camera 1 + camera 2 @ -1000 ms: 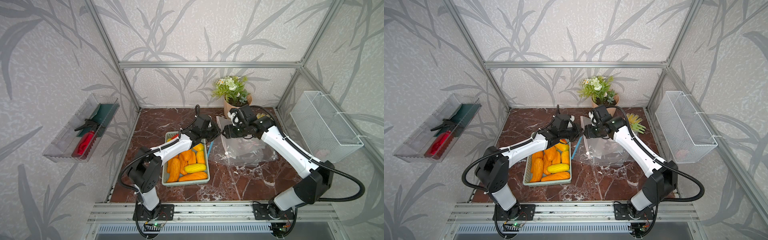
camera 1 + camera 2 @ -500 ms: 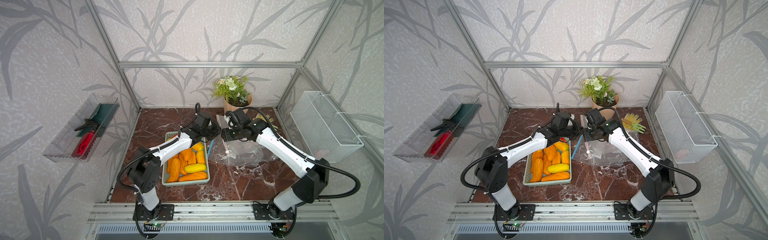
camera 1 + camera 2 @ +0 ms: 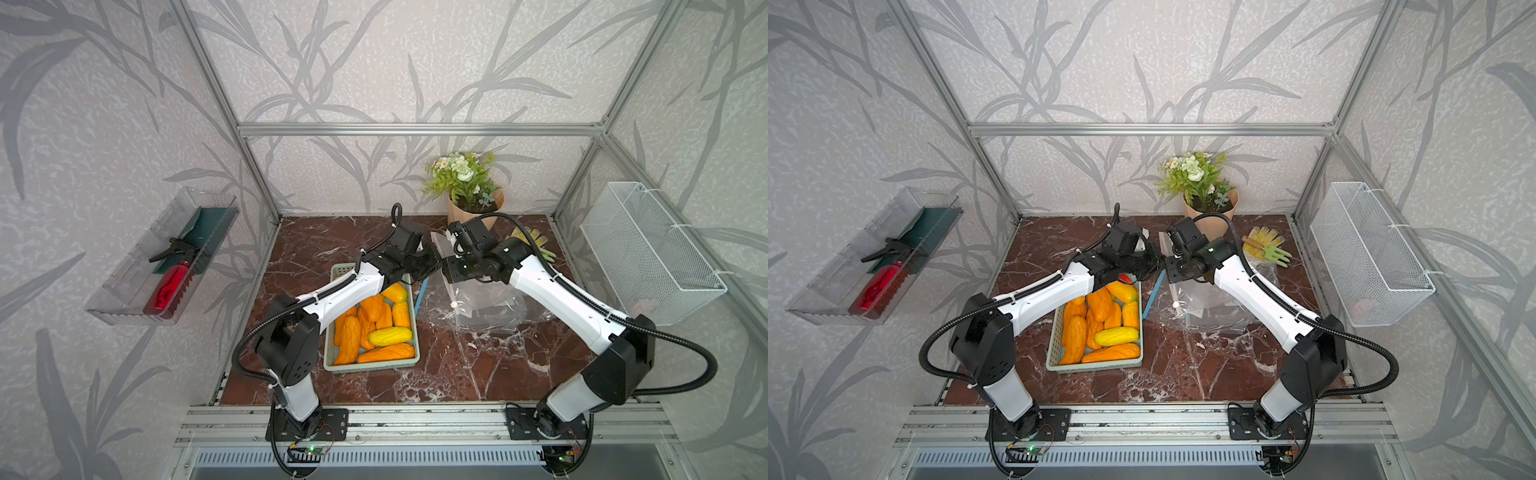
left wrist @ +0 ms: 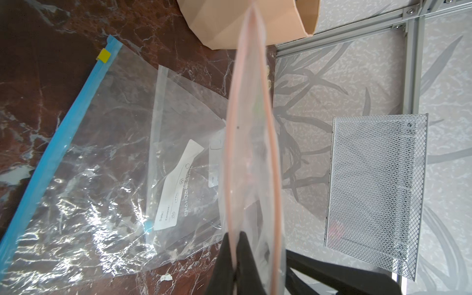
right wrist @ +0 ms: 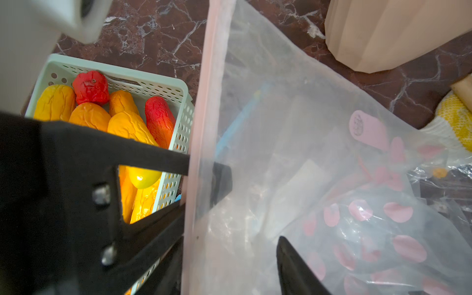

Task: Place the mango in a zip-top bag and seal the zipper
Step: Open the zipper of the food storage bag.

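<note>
The zip-top bag (image 4: 84,178) lies flat and crinkled on the marble table (image 3: 332,245), a little to the 3 o'clock side of the table's middle. Its zipper (image 4: 51,153), a blue strip with a small yellow tab (image 4: 105,55) at its far end, runs along the edge nearest the basket (image 3: 374,368). That basket sits just beside the bag at its 9 o'clock. The mangoes (image 3: 374,328) are piled in it, orange and yellow with two red ones at the far end, and none is in any bag. A smaller clear bag (image 4: 184,143) with a white label lies on top of the zip-top bag.

Above these, a third bag with a pink edge (image 4: 251,127) and pink dots hangs upright. The left gripper (image 4: 235,245) has its jaws closed tight on one pink lip of it. The right gripper (image 5: 251,209) meets it from the 3 o'clock side with its jaws about half apart. One finger shows through the plastic and the other stands clear, so a wall of the bag lies between them without being pinched. Whether the first finger is inside the mouth cannot be told.

At the bags' 12 o'clock stands a plant pot (image 3: 473,208), and at 1 o'clock lie yellow gloves (image 3: 1264,241). A wire basket (image 3: 648,257) hangs on the wall at 3 o'clock.
</note>
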Controlling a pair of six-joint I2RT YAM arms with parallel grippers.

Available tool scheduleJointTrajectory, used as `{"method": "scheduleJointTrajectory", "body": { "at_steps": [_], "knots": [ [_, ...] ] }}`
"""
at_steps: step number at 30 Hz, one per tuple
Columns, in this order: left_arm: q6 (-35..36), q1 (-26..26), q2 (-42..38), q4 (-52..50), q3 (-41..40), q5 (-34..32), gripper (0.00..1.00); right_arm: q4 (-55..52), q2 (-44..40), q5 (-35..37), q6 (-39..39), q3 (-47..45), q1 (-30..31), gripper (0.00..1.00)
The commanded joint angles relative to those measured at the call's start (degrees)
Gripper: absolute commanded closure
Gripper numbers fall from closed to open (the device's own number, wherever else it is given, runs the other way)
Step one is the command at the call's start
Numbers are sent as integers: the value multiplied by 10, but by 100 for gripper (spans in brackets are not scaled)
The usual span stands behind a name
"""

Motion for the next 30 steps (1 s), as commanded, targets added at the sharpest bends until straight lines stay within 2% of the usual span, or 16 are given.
{"method": "scheduleJointTrajectory", "body": {
  "at_steps": [1,11,18,20,26,27,30],
  "knots": [
    [15,-2,-18,-32,20,-3,100,-18,-2,10,-7,15,-12,45],
    [25,-2,-18,-51,37,-3,100,-21,3,37,-28,4,-21,45],
    [24,-3,-15,-68,43,-1,100,-27,24,90,-65,46,-13,51],
    [24,-4,-14,-68,45,0,100,-29,30,98,-71,56,-10,59],
    [27,-4,-5,-76,44,-1,100,-33,35,92,-59,71,-9,97],
    [32,-4,-2,-82,44,-2,100,-37,33,89,-56,76,-9,100],
    [46,-2,10,-105,40,-16,100,-49,28,71,-43,89,-9,100]
  ]
}}
